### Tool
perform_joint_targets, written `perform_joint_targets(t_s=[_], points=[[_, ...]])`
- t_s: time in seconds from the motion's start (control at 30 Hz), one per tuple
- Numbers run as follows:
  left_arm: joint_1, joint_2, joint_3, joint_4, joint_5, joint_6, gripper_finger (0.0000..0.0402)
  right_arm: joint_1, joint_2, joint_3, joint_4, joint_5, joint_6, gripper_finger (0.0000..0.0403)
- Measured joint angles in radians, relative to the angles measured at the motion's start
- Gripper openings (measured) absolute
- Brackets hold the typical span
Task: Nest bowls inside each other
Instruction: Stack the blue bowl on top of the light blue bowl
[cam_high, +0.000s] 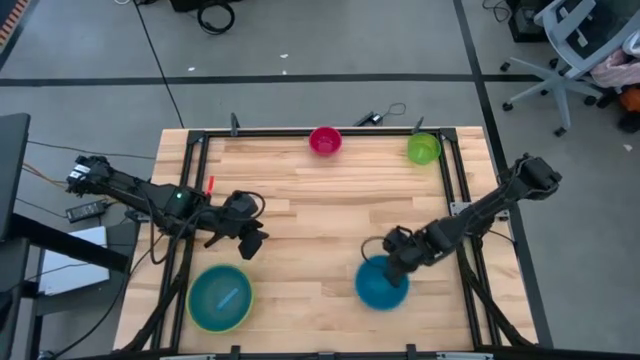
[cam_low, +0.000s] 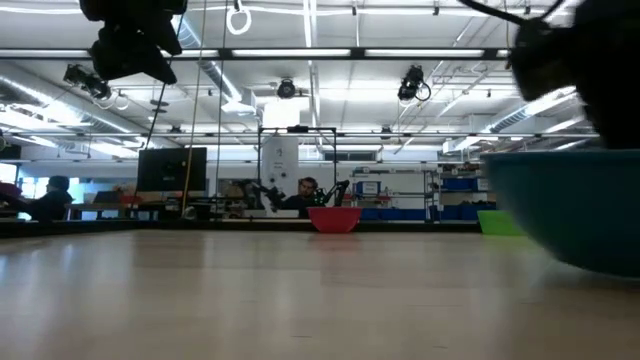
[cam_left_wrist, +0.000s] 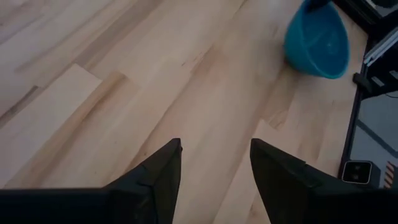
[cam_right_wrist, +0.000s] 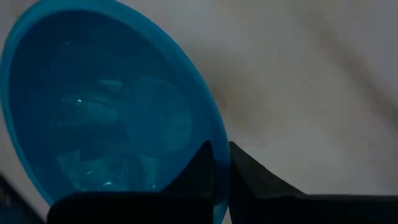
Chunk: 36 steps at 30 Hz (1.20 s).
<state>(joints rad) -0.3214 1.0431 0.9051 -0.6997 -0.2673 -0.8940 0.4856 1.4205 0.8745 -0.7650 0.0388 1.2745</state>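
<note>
At the table's left front we see the lime bowl (cam_high: 220, 298) with the light blue bowl (cam_high: 222, 294) nested inside it. Just behind it our left gripper (cam_high: 250, 243) hovers with fingers spread, holding nothing. At the far edge sit the pink bowl (cam_high: 325, 140) and, further right, the small green bowl (cam_high: 423, 148). At the right front, our right gripper (cam_right_wrist: 222, 163) is pinched on the rim of the teal bowl (cam_high: 381, 283).
</note>
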Motion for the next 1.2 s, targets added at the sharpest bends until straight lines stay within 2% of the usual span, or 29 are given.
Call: perform_joint_targets(t_s=[0.17,0.33,0.53,0.8,1.03,1.2], points=[[0.0,0.005,0.0,0.0,-0.054,0.004,0.0185,-0.11,0.0,0.086,0.006,0.138,-0.039,0.0023],[0.03,0.006,0.0,0.047,-0.105,0.121,0.0185,-0.212,0.023,0.194,0.006,0.29,-0.125,0.0023],[0.116,0.033,0.0,0.169,-0.14,0.216,0.0185,-0.302,0.153,0.363,0.009,0.485,-0.23,0.0023],[0.206,0.097,0.0,0.235,-0.177,0.261,0.0185,-0.337,0.341,0.598,0.001,0.705,-0.393,0.0023],[0.238,0.103,0.0,0.244,-0.178,0.262,0.0185,-0.366,0.43,0.714,-0.004,0.782,-0.493,0.0023],[0.259,0.1,0.0,0.225,-0.2,0.258,0.0185,-0.388,0.444,0.731,0.038,0.783,-0.584,0.0024]])
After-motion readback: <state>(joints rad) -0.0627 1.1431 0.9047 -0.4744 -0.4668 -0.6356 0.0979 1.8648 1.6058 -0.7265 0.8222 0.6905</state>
